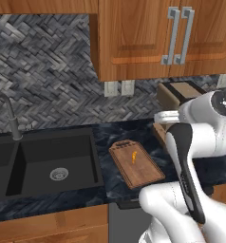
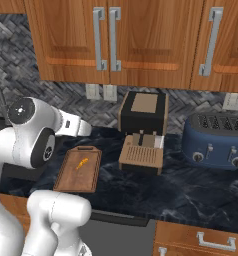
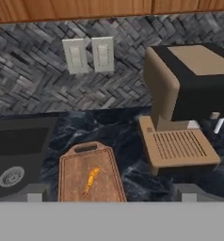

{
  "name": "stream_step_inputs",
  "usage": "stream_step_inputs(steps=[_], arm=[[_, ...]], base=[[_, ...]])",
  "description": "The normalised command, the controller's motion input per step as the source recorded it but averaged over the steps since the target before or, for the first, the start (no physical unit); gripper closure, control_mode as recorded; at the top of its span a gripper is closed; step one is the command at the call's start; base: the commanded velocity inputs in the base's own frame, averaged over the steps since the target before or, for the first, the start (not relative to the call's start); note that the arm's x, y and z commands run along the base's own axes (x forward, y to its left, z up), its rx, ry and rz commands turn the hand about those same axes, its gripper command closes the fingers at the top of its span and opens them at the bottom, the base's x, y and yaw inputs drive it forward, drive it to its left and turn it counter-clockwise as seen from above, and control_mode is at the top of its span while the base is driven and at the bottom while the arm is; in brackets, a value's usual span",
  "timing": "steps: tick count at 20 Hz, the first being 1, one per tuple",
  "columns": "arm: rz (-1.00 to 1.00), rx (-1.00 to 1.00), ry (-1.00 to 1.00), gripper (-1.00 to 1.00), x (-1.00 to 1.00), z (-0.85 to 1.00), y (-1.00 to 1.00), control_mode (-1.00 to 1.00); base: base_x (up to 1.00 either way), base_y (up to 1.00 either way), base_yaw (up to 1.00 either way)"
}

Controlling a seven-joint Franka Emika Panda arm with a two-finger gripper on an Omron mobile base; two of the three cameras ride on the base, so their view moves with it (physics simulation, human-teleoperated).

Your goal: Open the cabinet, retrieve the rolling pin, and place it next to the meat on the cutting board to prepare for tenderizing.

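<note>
The cabinet (image 1: 143, 38) (image 2: 141, 35) hangs above the counter with its panelled doors closed and grey bar handles (image 2: 106, 37) side by side. The rolling pin is out of view. On the dark counter lies the reddish-brown cutting board (image 1: 142, 172) (image 2: 71, 179) (image 3: 71, 174), and the small orange meat (image 1: 133, 156) (image 2: 81, 163) (image 3: 91, 180) rests near its middle. My gripper (image 3: 111, 195) hovers above the counter's front edge and faces the back wall. Its fingertips (image 3: 35, 192) stand wide apart, open, with nothing between them.
A black sink (image 1: 53, 161) with a faucet (image 1: 10, 116) lies left of the board. A black and tan coffee machine (image 2: 142, 120) (image 3: 189, 89) with a ribbed tray stands to the right, then a blue toaster (image 2: 216, 140). Wall sockets (image 3: 88, 55) sit on the backsplash.
</note>
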Motion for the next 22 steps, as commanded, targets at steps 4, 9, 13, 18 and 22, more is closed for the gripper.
stream_step_inputs(steps=[4, 9, 13, 18, 22], arm=[[-0.10, 0.05, -0.14, -1.00, -0.06, 0.59, -0.23, -1.00], [-0.10, 0.04, -0.06, -1.00, -0.01, 0.52, -0.18, -1.00], [-0.04, 0.02, -0.05, -1.00, 0.03, 0.52, -0.12, -1.00], [-0.01, 0.00, -0.09, -1.00, 0.05, 0.53, -0.05, -1.00], [0.00, 0.00, -0.13, -1.00, 0.07, 0.47, 0.00, -1.00]], base=[[0.00, 0.00, 0.00], [0.00, 0.00, 0.00], [0.00, 0.00, 0.00], [0.00, 0.00, 0.00], [0.00, 0.00, 0.00]])
